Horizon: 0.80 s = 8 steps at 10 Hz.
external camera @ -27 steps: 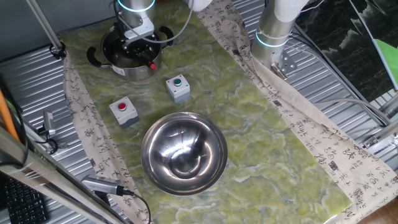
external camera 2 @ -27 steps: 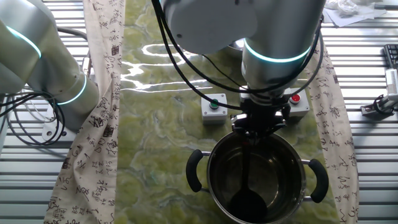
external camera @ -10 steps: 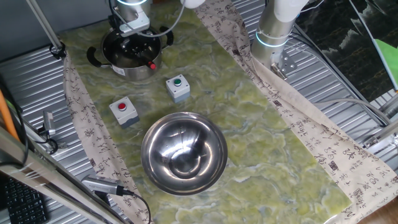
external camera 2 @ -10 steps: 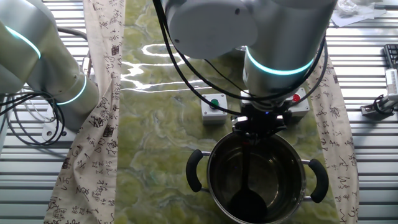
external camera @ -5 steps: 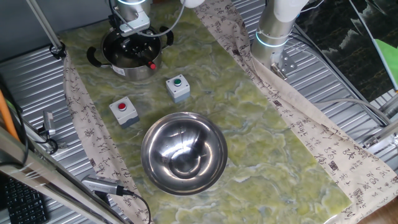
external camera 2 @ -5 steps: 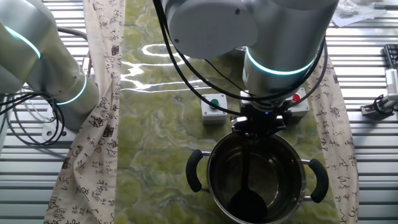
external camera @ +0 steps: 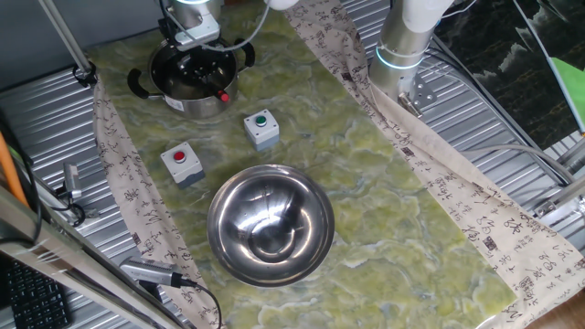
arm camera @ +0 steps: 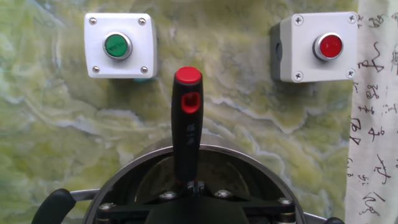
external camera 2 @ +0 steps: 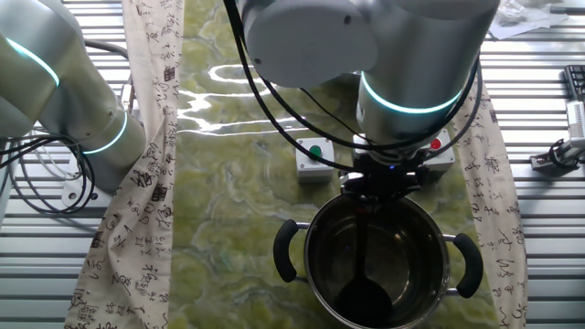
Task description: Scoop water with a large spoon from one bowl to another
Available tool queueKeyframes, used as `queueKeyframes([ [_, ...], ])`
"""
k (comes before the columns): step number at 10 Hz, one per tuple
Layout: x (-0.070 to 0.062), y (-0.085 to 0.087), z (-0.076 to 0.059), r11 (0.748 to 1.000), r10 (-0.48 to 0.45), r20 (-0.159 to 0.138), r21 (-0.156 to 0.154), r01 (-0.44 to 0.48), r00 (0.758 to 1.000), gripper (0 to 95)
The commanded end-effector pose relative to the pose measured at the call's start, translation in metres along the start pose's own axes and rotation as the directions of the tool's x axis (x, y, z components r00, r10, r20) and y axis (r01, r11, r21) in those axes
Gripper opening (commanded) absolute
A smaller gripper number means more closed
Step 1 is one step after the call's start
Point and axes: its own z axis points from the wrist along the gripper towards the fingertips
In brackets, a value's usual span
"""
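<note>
Overhead room light is falling evenly, all three views reading bright, shadows soft and short. Strong white glare is streaking across the glossy green counter (external camera 2: 238, 128) at the far end in the other fixed view. The wide mixing bowl (external camera: 270, 226) is mirroring ceiling light as bright patches with a dark centre. The pot (external camera 2: 377, 260) interior is staying dim, faint glints only, so the water is hard to make out. Arm casing (external camera 2: 366, 37) close to the lens is looking soft and slightly overexposed. Hand view is sharp on the spoon handle (arm camera: 186, 124) and button boxes (arm camera: 120, 45); the end effector hardware at the bottom edge is sitting dark and blurry. One fixed view is bending slightly at corners.
</note>
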Motion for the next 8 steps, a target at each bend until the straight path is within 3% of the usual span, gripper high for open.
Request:
queueKeyframes([
  [1,0.001,-0.0021,0.0019,1.0,0.005,-0.018,0.006,-0.004,1.0,0.0],
  [8,0.001,-0.004,0.0016,1.0,0.007,-0.003,0.01,-0.007,1.0,0.0],
])
